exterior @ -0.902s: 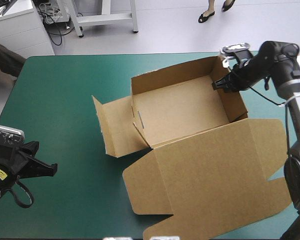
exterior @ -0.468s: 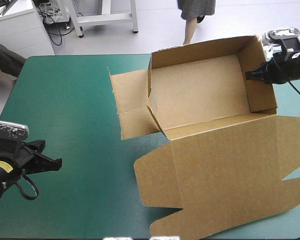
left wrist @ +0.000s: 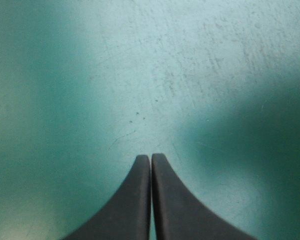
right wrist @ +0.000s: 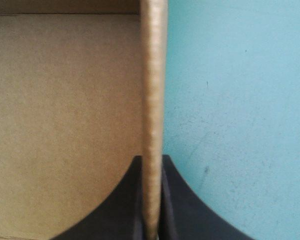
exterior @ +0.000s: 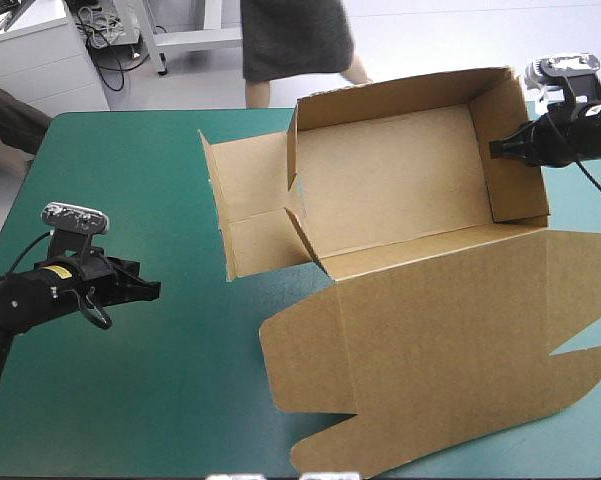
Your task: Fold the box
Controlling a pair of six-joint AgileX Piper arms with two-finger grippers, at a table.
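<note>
The brown box (exterior: pixel 390 185) stands as an open tray right of the table's middle, lifted at its right side, its wide lid (exterior: pixel 440 350) spread flat toward the near edge. One end flap (exterior: pixel 245 205) lies open to the left. My right gripper (exterior: pixel 502 149) is shut on the box's right end wall (right wrist: pixel 152 100), one black finger on each face. My left gripper (exterior: pixel 152 290) hangs shut over bare teal-green cover at the table's left, well clear of the box; its fingers (left wrist: pixel 140 200) meet with nothing between them.
The teal-green table (exterior: pixel 130 180) lies bare left of the box. The lid reaches the near right edge. A person stands beyond the far edge, off the table top.
My left gripper has moved inward toward the table's middle. The box, raised by the right gripper just before, has shifted slightly left.
</note>
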